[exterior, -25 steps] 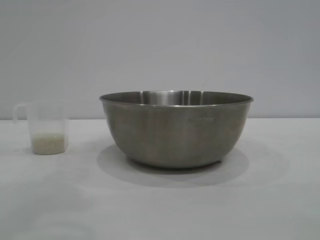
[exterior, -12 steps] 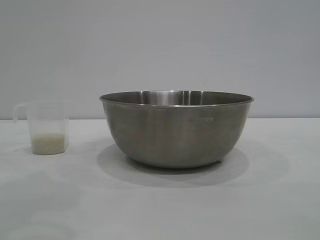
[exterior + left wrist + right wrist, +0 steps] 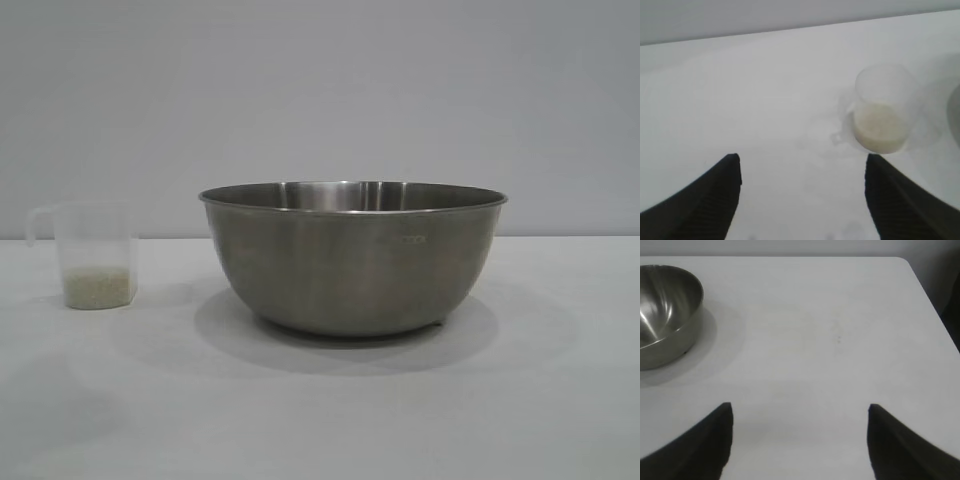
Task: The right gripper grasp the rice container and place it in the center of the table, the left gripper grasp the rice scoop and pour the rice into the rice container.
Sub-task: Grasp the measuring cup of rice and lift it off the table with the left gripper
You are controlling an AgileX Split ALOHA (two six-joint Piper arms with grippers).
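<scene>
The rice container (image 3: 352, 258), a wide steel bowl, stands on the white table (image 3: 320, 420) near the middle of the exterior view; it also shows in the right wrist view (image 3: 662, 315). The rice scoop (image 3: 92, 255), a clear plastic cup with a loop handle, stands upright to its left with rice (image 3: 96, 288) in its bottom. My left gripper (image 3: 801, 162) is open above bare table, the rice scoop (image 3: 882, 117) a short way ahead of one finger. My right gripper (image 3: 800, 410) is open over bare table, well away from the bowl. Neither gripper shows in the exterior view.
A plain grey wall (image 3: 320, 90) rises behind the table. The table's far corner and edge (image 3: 910, 267) show in the right wrist view, with a dark gap beyond. A shadow (image 3: 60, 410) lies on the table's front left.
The bowl and the scoop have not moved. A faint shadow on the table's front left has shifted.
</scene>
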